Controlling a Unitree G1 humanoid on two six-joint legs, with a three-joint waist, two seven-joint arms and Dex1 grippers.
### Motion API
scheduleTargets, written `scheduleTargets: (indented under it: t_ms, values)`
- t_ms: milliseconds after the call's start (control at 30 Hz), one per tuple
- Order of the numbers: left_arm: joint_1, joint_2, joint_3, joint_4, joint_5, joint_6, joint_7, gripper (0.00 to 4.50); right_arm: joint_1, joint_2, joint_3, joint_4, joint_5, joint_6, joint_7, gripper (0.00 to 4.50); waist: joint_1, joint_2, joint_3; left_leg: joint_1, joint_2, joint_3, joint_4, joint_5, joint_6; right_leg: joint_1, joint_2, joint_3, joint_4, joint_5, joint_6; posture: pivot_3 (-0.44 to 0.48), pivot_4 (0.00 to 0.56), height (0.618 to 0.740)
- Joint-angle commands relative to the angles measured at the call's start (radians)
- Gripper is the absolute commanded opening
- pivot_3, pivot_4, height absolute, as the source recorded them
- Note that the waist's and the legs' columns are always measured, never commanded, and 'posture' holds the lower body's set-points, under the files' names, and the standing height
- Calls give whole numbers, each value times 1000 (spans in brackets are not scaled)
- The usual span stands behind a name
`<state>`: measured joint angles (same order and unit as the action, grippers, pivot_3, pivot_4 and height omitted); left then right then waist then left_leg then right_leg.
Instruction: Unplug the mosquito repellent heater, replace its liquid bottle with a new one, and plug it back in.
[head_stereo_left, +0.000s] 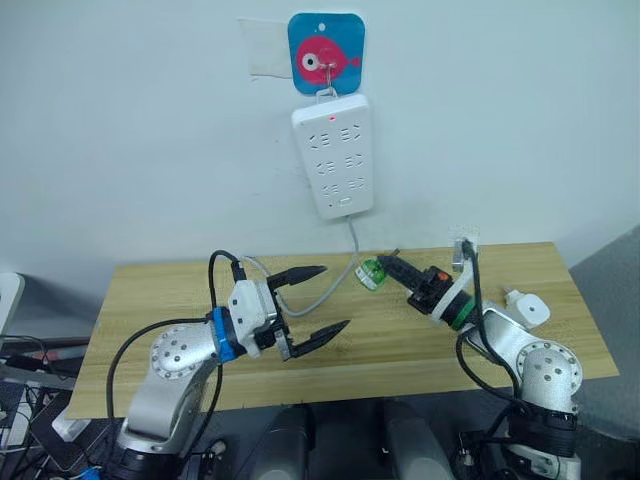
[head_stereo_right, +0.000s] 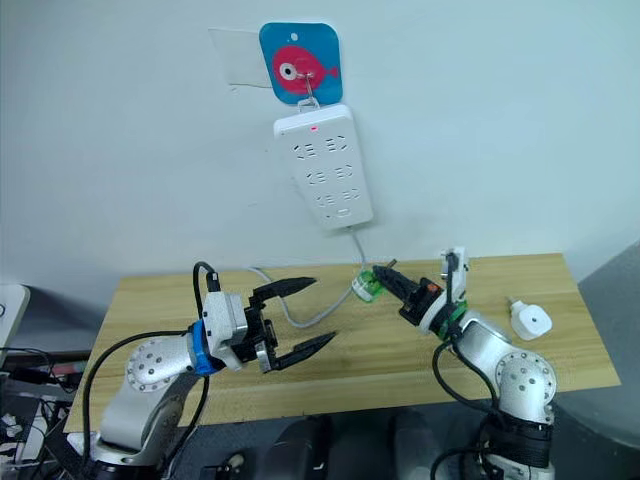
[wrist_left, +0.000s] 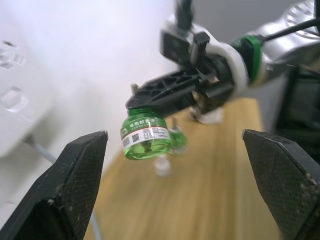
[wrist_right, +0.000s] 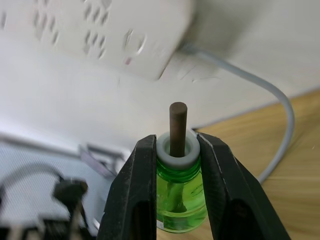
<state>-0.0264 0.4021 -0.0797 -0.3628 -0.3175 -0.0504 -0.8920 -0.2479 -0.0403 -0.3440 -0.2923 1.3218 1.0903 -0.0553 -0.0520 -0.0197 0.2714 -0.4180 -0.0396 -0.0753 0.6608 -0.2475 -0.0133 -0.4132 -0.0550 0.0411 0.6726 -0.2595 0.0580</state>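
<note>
Taking the power strip (head_stereo_left: 333, 155) on the wall as the landmark, the left gripper (head_stereo_left: 312, 305) hangs below it and to its left, over the wooden table (head_stereo_left: 150, 290). Its two black fingers are spread wide with nothing between them, and they point toward the bottle, probably ready to receive it or steady it.

Directly below the strip, where its grey cable (head_stereo_left: 335, 282) runs down to the table, the right gripper (head_stereo_left: 386, 266) is clamped on a small green bottle (wrist_right: 180, 197). The fingers pinch it at the white collar, so the brown wick (wrist_right: 177, 127) sticks out free between them and the glass body stays clear. That grip suits screwing the bottle into a socket. The bottle is lifted above the table, not resting on it.

The bottle carries a band label with Chinese characters and a small square code, seen from the left wrist; the characters are too small to read. A fish picture (head_stereo_left: 326, 55) holds the strip's hook.

Far below and right of the strip, the heater (head_stereo_right: 531, 320) lies on the table near its right end, unplugged and apart from both grippers.
</note>
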Motion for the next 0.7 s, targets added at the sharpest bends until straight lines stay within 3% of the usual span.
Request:
scheduleTargets:
  t_ms: [33,233,700]
  values:
    - [-3,-46,-36,18,51,-62,60,4500,5,-2,4,-13,187,-16,-147,828,-2,0,0,0,0,0,0,0,0,0,0,0,0,0,0,-28,250,740]
    - [-38,-120,-55,102,74,-53,147,4500,21,-51,66,-14,330,-65,-252,828,-5,0,0,1,0,1,1,1,1,0,2,-2,3,0,0,-28,250,740]
    - [-100,-177,-120,202,94,-53,174,4500,29,-133,185,-56,429,-201,-303,828,-6,0,0,1,0,2,1,1,1,0,2,-2,3,0,1,-64,254,740]
